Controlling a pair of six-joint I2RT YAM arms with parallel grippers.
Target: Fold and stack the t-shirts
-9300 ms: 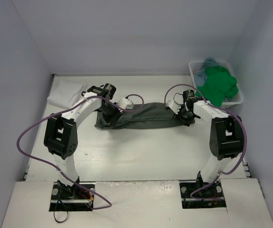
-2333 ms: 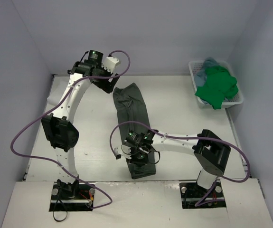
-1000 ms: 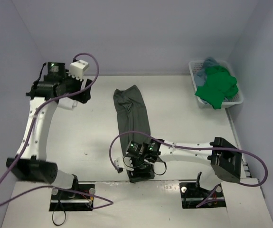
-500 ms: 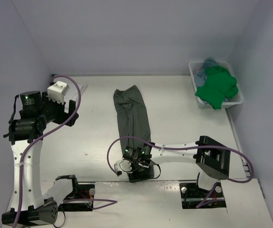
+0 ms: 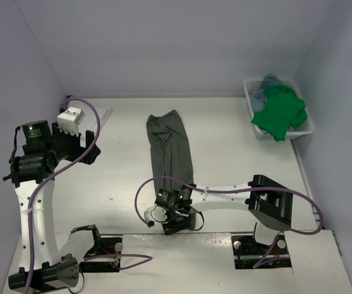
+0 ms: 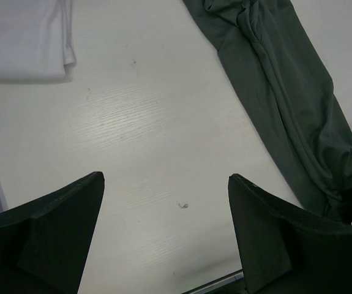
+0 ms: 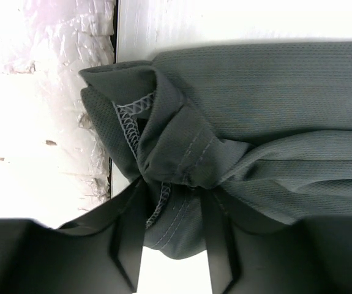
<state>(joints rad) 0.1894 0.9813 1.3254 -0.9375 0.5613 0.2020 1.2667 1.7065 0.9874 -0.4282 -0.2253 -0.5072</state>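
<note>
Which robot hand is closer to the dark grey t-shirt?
Right. The right gripper sits at the near end of the dark grey t-shirt, its fingers either side of the bunched cloth. The left gripper hangs open, far off to its left.

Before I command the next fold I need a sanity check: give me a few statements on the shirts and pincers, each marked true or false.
1. The left pincer is open and holds nothing. True.
2. The right pincer is at the far end of the dark grey t-shirt. False: it is at the near end, by the near edge of the table, with its jaws on either side of the bunched hem.
3. The green t-shirt lies spread out on the table. False: it is heaped in the basket at the far right.
4. A white t-shirt lies flat at the table's far left. True.
</note>
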